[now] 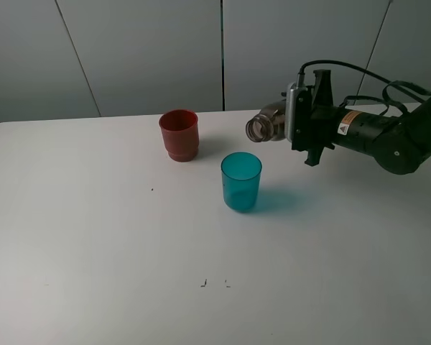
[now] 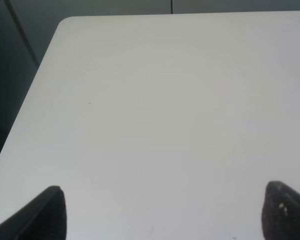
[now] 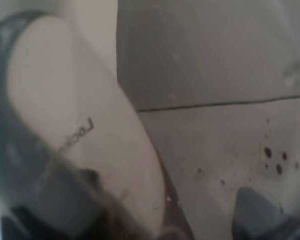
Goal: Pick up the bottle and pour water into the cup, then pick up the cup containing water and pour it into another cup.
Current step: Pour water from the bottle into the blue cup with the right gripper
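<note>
Three views are recording one moment. Only the exterior high view is taking in the whole scene: the white table [image 1: 93, 237], the right gripper [image 1: 299, 121] at the upper right of the frame, the bottle [image 1: 267, 123] in it, the cup [image 1: 241, 181] standing upright near the centre, and another cup [image 1: 179, 134] standing upright up and to the left of it, the two apart. The left wrist view is showing only the left gripper [image 2: 165, 215], its two dark fingertips standing wide apart, open, over bare tabletop near a rounded table corner. The right wrist view is filling with the bottle's translucent wall at close range, blurred, with faint lettering on it; the jaws are not showing clearly there.

In the exterior view the right gripper is clamping the bottle by its body, closed on it, and holding it clear of the table. The bottle is projecting from the gripper toward the left of the frame. Its mouth is sitting up and to the right of the cup's rim, near it but apart.

The bottle's long axis is lying close to horizontal, with the open mouth pointing left and slightly toward the camera. The base is hiding behind the gripper.
</note>
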`<state>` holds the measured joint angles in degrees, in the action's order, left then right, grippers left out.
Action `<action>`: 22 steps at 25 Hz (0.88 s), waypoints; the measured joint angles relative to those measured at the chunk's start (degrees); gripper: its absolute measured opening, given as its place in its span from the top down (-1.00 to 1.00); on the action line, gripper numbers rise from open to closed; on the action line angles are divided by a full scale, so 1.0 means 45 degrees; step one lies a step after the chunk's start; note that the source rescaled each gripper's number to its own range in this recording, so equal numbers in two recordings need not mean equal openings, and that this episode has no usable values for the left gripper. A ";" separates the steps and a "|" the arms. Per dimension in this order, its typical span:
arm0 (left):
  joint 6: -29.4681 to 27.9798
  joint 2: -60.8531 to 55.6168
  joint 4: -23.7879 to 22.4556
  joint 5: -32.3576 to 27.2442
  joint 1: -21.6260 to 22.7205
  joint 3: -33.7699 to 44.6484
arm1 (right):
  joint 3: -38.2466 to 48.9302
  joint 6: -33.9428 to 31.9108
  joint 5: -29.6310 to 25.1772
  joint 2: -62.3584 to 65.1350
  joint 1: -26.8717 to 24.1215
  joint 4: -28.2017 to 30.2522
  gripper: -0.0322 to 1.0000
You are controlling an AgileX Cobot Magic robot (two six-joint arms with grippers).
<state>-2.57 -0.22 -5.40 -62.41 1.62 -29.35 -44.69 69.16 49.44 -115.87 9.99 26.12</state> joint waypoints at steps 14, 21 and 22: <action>0.0000 0.0000 0.0000 0.0000 0.0000 0.0000 | 0.0000 0.0776 0.0000 0.0000 0.0000 0.0000 0.91; 0.0000 0.0000 0.0000 0.0000 0.0000 0.0000 | 0.0000 0.1125 0.0000 0.0000 0.0051 0.0000 0.91; 0.0000 0.0000 0.0000 0.0000 0.0000 0.0000 | 0.0000 0.1181 0.0000 0.0000 0.0105 0.0000 0.91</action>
<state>-2.57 -0.22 -5.40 -62.41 1.62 -29.35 -44.69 74.48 49.44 -115.87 10.47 26.12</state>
